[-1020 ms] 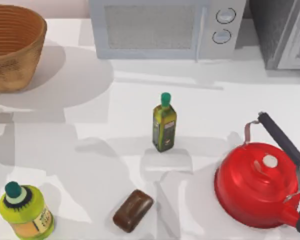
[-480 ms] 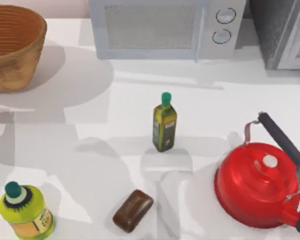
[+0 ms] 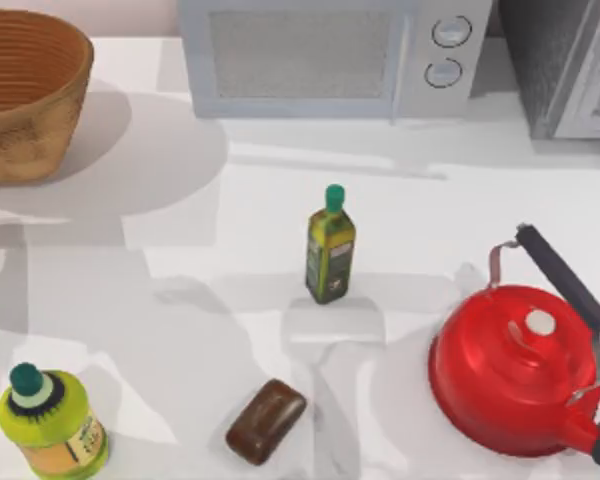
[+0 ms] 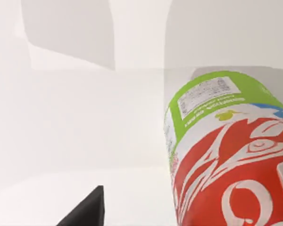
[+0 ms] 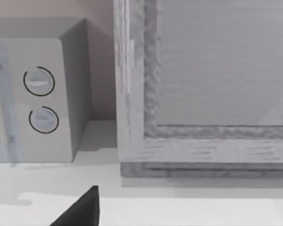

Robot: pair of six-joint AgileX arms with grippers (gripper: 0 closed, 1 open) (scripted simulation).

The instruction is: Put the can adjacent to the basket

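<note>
Can (image 4: 226, 160) close beside left fingers (image 4: 87, 212).

Red-and-green can (image 4: 226, 155) close before the left wrist camera; tan wicker basket (image 3: 25, 95) upright at table's far left

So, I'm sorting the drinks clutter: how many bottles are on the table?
2. The dark-green bottle stands upright mid-table; the lime-green bottle sits at the near left corner. More could be hidden outside the top view.
</note>
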